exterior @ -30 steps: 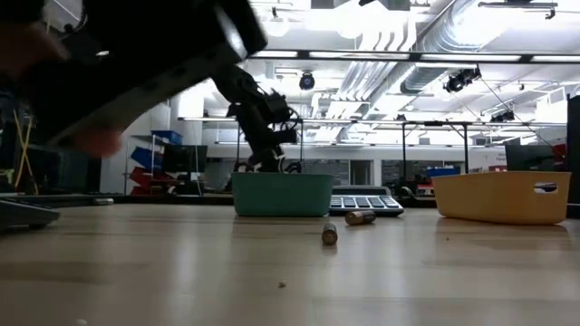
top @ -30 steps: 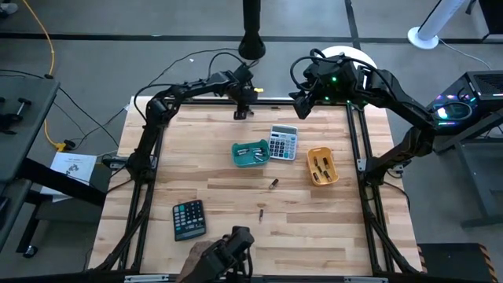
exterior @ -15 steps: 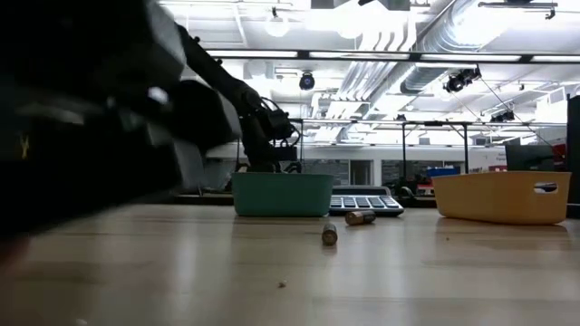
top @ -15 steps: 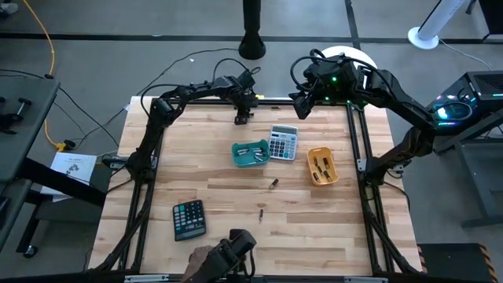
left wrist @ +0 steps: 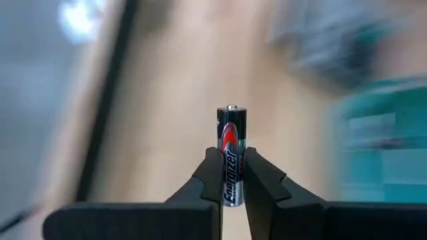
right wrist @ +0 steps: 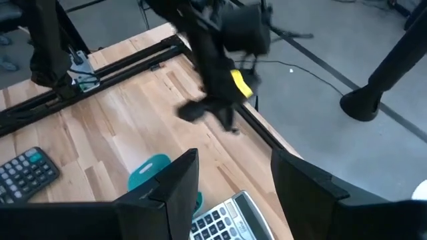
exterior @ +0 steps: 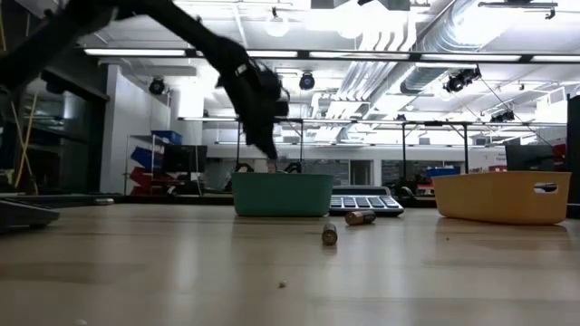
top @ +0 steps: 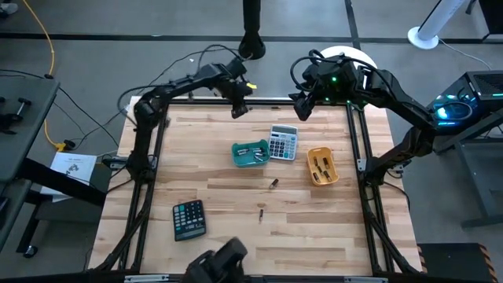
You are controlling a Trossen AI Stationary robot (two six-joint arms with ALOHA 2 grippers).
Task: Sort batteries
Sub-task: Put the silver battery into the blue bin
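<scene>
The surface [top: 220,228] is showing pale wooden planks inside a dark metal frame. The left pincer [left wrist: 231,179] is pinching a small cylindrical battery [left wrist: 231,153], black and red with a metal tip, standing upright between its dark fingers. In the high view this pincer [top: 239,108] is hovering at the far edge, having pulled back since a moment ago. More batteries are lying in the teal tray [top: 238,156] and the yellow tray [top: 331,168]; two loose batteries [top: 273,183] are resting nearby. The right pincer [right wrist: 230,177] is waiting over the far edge, a little right of the middle, fingers spread wide.
</scene>
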